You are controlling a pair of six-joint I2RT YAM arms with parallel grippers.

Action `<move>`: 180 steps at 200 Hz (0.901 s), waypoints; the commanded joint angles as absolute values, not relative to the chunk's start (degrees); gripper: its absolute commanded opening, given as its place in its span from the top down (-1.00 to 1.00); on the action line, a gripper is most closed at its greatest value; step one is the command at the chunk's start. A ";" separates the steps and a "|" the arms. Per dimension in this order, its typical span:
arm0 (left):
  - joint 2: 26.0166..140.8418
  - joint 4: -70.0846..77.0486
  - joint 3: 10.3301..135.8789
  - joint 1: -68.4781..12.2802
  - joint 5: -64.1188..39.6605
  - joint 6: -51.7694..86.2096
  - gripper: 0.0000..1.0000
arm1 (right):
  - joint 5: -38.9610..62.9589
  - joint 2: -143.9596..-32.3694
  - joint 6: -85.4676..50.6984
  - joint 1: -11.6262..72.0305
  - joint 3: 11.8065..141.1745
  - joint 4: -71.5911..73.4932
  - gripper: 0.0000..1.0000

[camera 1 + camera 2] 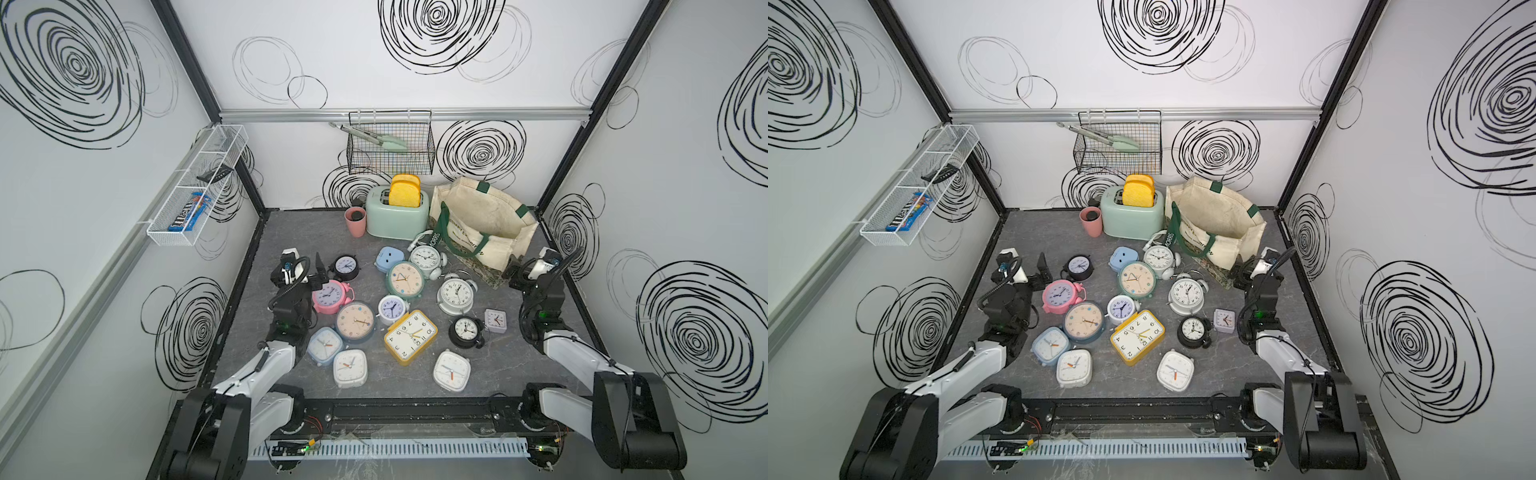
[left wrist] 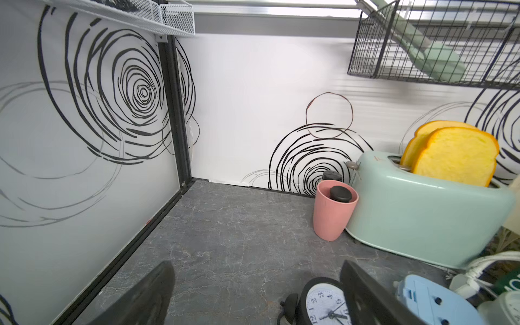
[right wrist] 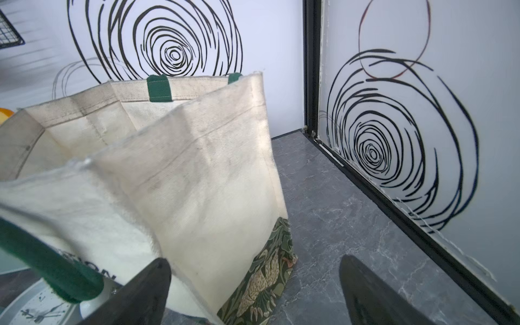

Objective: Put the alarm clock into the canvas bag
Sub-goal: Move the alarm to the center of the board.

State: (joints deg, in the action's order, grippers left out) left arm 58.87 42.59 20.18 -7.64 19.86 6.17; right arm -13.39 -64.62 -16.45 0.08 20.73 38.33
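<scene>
Grey table holds clocks, toaster, cup, canvas bag.

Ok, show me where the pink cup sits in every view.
Top view: pink cup at the far end, beside the mint toaster.
Top view: same spot, mint toaster beside it.
Left wrist: in view, next to the mint toaster.
Right wrist: not in it.
Shared landmark: the mint toaster.
</scene>
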 commanded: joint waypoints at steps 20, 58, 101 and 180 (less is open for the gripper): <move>53.12 1.58 33.19 -11.26 29.93 20.58 -0.92 | -10.70 -60.98 -25.77 0.29 26.01 23.71 -0.95; 54.58 -17.24 37.68 -8.01 15.73 35.28 -0.92 | -1.88 -57.52 -33.33 0.26 28.46 17.78 -0.95; 54.97 -21.95 37.90 -1.58 0.49 36.65 -0.92 | 0.33 -57.57 -40.47 -0.22 31.60 10.01 -0.95; 65.84 -16.30 38.15 3.52 -7.73 38.93 -0.92 | 12.86 -49.24 -41.45 0.38 32.85 -0.22 -0.95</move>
